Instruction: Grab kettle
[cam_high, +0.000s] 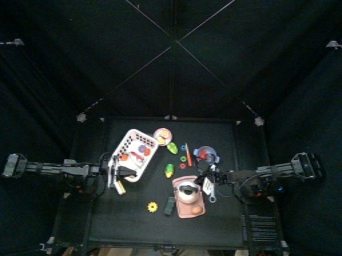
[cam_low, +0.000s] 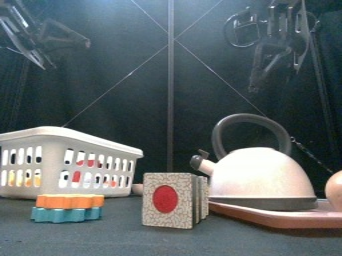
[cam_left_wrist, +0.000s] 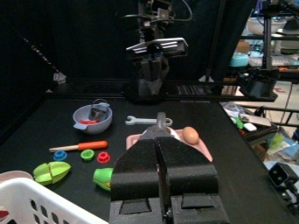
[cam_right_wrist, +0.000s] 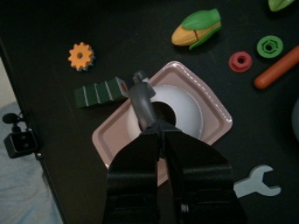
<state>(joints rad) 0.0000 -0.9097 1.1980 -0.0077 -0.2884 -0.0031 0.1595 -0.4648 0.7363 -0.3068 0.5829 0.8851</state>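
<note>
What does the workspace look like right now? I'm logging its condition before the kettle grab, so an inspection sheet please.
Surface: black table, no spills seen.
Job's things: kettle upright on pink board.
Clutter: white basket, red-dot block, stacked gears, corn, wrench.
End effectors: left end effector shut; right end effector shut, above the kettle, not holding it.
Cables: black ones along the arms.
Surroundings: black curtains; room shelves beyond.

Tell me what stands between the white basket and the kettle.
In the front view, a small block with a red circle on its face stands in the gap between the white basket and the kettle, beside the pink board.
</note>
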